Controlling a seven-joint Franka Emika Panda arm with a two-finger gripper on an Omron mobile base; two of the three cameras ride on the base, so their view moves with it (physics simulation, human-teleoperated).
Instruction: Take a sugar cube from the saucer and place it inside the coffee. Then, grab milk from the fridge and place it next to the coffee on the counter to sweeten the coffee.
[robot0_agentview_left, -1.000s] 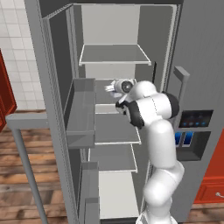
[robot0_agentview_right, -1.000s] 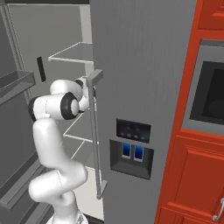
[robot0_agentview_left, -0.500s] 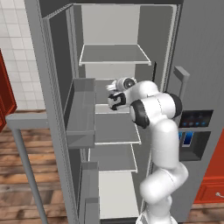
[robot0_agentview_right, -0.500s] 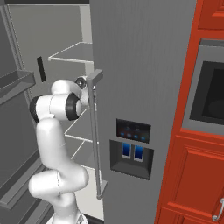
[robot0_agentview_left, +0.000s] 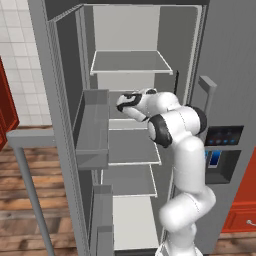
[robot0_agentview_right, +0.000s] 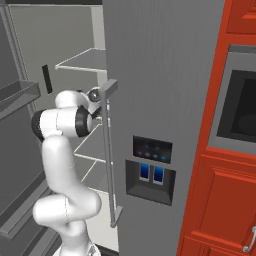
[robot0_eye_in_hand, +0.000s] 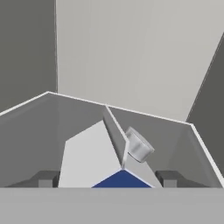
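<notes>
The fridge (robot0_agentview_left: 131, 62) stands open, and my arm reaches in at its middle shelf. My gripper (robot0_agentview_left: 128, 99) is there, just right of the door bin. In the hand view the milk (robot0_eye_in_hand: 87, 157), a white gable-top carton with a blue patch and a grey cap, sits between my fingertips (robot0_eye_in_hand: 46, 179). The gripper (robot0_eye_in_hand: 107, 179) is shut on the carton, with one finger against each side. Behind it are the pale back wall and grey shelf of the fridge. The sugar cube, saucer, coffee and counter are out of view.
The open fridge door carries a grey bin (robot0_agentview_left: 92, 130) close to the left of my hand. The shut right door (robot0_agentview_right: 160, 75) has a long bar handle (robot0_agentview_right: 107, 150) and a dispenser panel (robot0_agentview_right: 152, 165). Red cabinets (robot0_agentview_right: 225, 200) stand to the right.
The arm's elbow and forearm have shifted a little, while the hand stays at the middle shelf. The jaws look the same.
</notes>
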